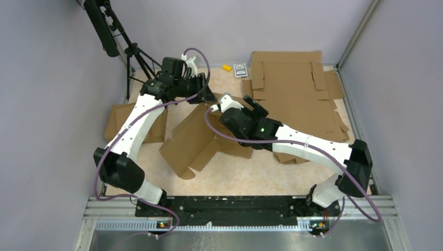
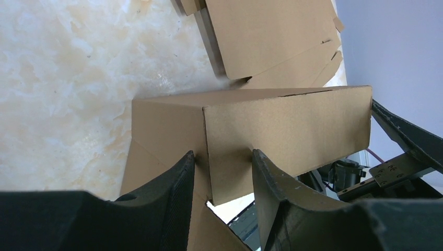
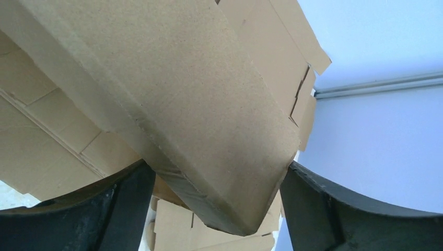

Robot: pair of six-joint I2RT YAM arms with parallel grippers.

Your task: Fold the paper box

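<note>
Sheet pile (image 1: 292, 89) just right of paper box (image 1: 192, 141); tripod (image 1: 133, 56) far-L.

Robot lab cell: plain grey enclosure walls (image 1: 47, 78), aluminium extrusion rail (image 1: 251, 224) at 6 o'clock, left arm (image 1: 137, 123) and right arm (image 1: 308, 148) bolted there, tripod (image 1: 137, 56) at 11 o'clock.

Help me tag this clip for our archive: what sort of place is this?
Probably a robotics lab work cell: plain walls edged with metal framing close in a marble-patterned table, a tripod stands in the corner, and flat cardboard sheets are piled at the back.
</note>
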